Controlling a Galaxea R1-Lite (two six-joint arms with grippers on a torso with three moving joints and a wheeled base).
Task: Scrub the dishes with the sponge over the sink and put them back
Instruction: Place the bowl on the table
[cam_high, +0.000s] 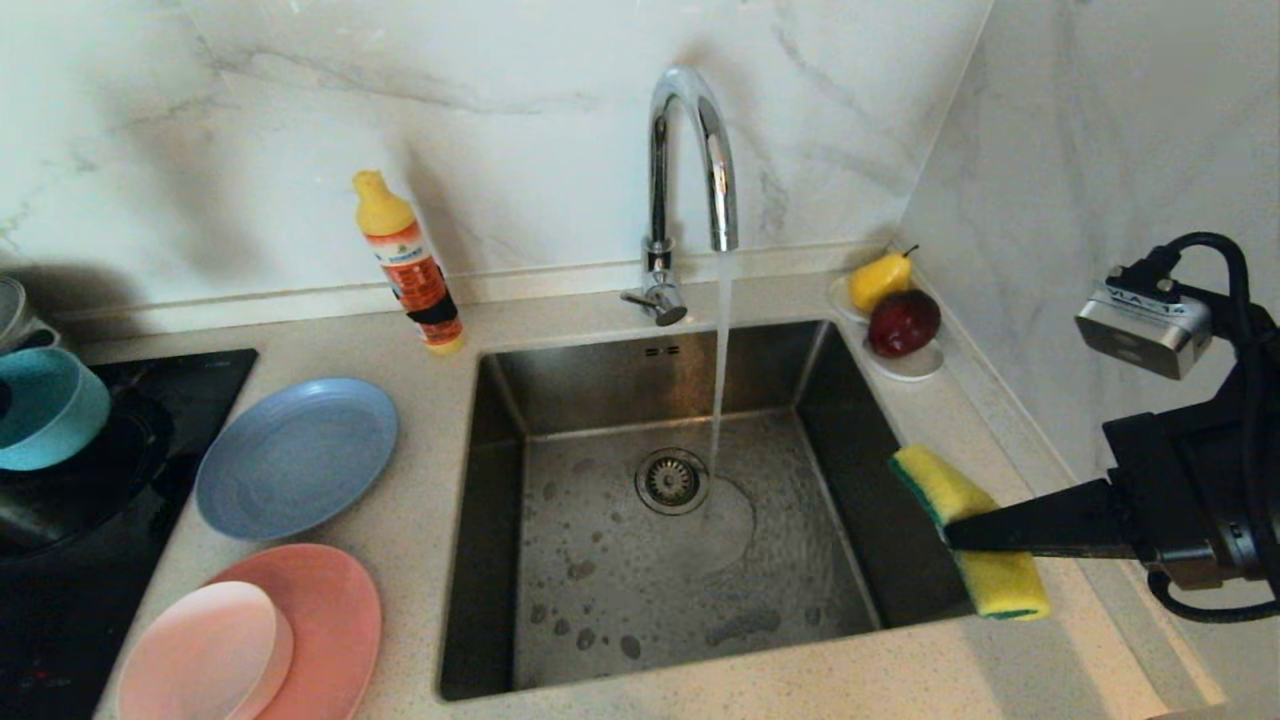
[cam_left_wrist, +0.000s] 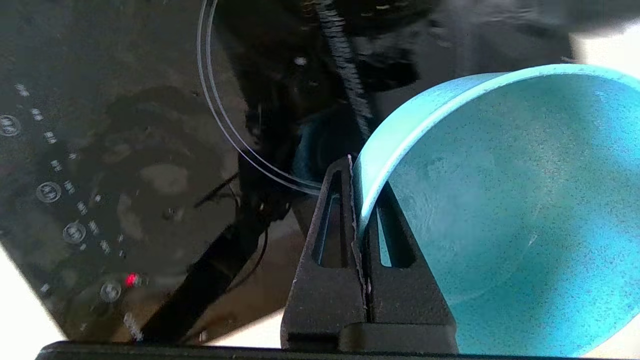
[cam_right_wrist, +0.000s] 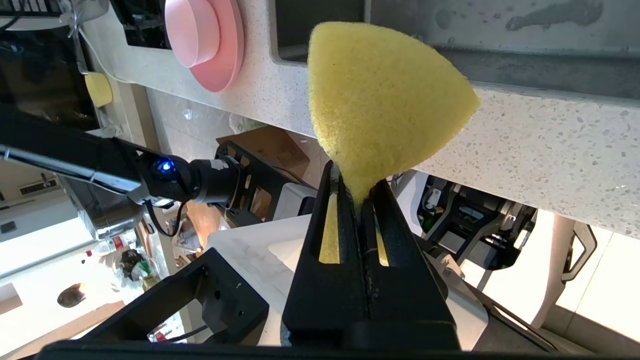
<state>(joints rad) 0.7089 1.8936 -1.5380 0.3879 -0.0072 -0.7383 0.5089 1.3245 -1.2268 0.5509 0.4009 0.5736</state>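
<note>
Water ran from the tap (cam_high: 690, 150) into the sink (cam_high: 660, 520), which lay between both arms. Left of the sponge (cam_high: 965, 530), across the basin, the teal bowl (cam_left_wrist: 500, 210) hung over the hob, its rim clamped in the left gripper (cam_left_wrist: 361, 200). The right gripper (cam_right_wrist: 357, 195) pinched the sponge's middle, its long axis apparently crossing the fingers, nearer the basin's edge.

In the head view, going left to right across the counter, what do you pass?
Teal bowl → blue plate → soap bottle → tap → apple → sponge.
</note>
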